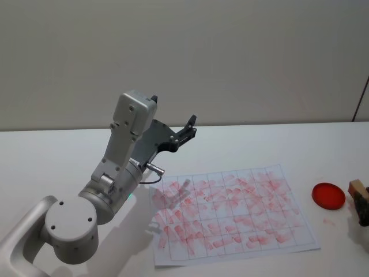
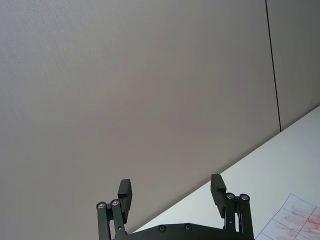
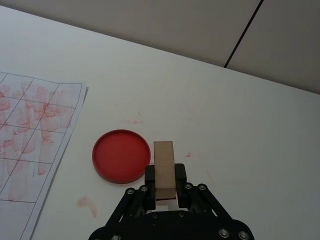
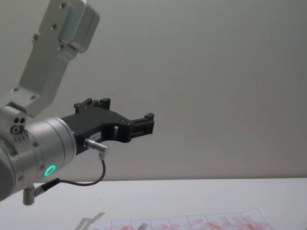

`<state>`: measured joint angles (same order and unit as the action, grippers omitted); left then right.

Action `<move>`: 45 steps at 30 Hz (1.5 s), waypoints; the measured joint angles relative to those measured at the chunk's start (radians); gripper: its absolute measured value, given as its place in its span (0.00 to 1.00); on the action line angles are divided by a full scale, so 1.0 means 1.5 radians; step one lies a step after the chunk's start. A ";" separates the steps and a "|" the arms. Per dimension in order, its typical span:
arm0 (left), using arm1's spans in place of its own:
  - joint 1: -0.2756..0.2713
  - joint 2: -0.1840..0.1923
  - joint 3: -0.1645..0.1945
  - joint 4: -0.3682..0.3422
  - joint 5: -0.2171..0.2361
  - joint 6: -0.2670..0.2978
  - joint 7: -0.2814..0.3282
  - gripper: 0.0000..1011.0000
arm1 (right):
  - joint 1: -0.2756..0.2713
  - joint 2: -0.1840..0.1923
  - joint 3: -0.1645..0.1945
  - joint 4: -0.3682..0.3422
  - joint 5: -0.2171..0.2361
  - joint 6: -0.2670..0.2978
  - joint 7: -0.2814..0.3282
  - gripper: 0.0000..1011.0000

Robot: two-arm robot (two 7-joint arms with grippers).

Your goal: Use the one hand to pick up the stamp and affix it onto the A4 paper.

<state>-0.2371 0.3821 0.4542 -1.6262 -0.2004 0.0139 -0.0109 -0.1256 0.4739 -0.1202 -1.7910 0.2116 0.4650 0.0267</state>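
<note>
Your right claw [image 3: 164, 186] grips the tan wooden block stamp [image 3: 164, 169] beside the round red ink pad [image 3: 121, 156]; pink-red marks cover the gridded white A4 paper [image 3: 30, 135]. Left claw [image 2: 171, 192] hangs open.

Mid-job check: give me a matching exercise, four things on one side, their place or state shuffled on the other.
1. tan wooden block stamp
2. round red ink pad
3. white gridded A4 paper
4. left gripper

a. covered in pink-red marks
b. open, raised off the table
c. clamped in the right gripper
d. on the table between paper and stamp

Pairs: 1-c, 2-d, 3-a, 4-b
</note>
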 joint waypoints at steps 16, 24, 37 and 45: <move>0.000 0.000 0.000 0.000 0.000 0.000 0.000 0.99 | 0.029 -0.014 -0.009 0.030 -0.021 -0.007 0.042 0.21; 0.000 0.000 0.000 0.000 0.000 0.000 0.000 0.99 | 0.044 -0.026 -0.017 0.049 -0.031 -0.015 0.062 0.21; 0.000 0.000 0.000 0.000 0.000 0.000 0.000 0.99 | 0.060 -0.036 -0.021 0.064 -0.041 -0.027 0.075 0.21; 0.000 0.000 0.000 0.000 0.000 0.000 0.000 0.99 | 0.068 -0.042 -0.024 0.072 -0.043 -0.030 0.091 0.21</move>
<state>-0.2372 0.3821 0.4542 -1.6262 -0.2004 0.0139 -0.0109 -0.0243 0.4104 -0.1565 -1.6824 0.1474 0.4196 0.1638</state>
